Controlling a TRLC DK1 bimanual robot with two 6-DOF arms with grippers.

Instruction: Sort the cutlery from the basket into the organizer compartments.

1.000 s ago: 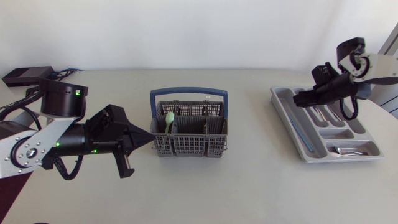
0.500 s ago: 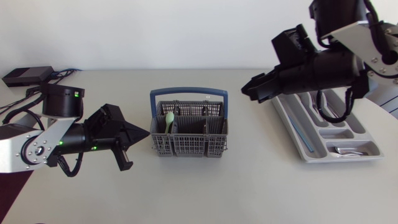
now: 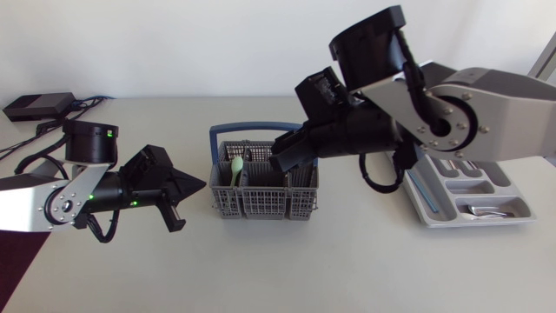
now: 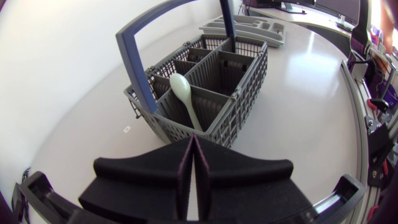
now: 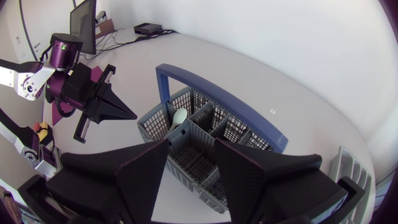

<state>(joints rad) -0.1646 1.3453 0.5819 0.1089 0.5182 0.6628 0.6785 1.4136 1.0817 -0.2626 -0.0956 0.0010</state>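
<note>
The grey cutlery basket [image 3: 264, 193] with a blue handle [image 3: 264, 129] stands mid-table. A pale green spoon [image 3: 236, 167] leans upright in its front-left compartment, which also shows in the left wrist view, spoon [image 4: 183, 93], and in the right wrist view, spoon [image 5: 179, 117]. My right gripper [image 3: 280, 158] hovers open over the basket's middle, empty; between its fingers [image 5: 191, 155] I look down on the basket [image 5: 205, 134]. My left gripper [image 3: 203, 184] is shut and empty just left of the basket, pointing at it [image 4: 193, 142]. The grey organizer [image 3: 473, 217] lies at the right, partly behind my right arm.
The organizer holds a fork [image 3: 483, 209] in its front compartment and a blue-handled piece [image 3: 419, 189] in its long left slot. A black box [image 3: 35, 106] with cables sits at the table's back left.
My right arm has swung left from over the organizer to above the basket, its fingers a little wider apart. The left arm has barely shifted.
</note>
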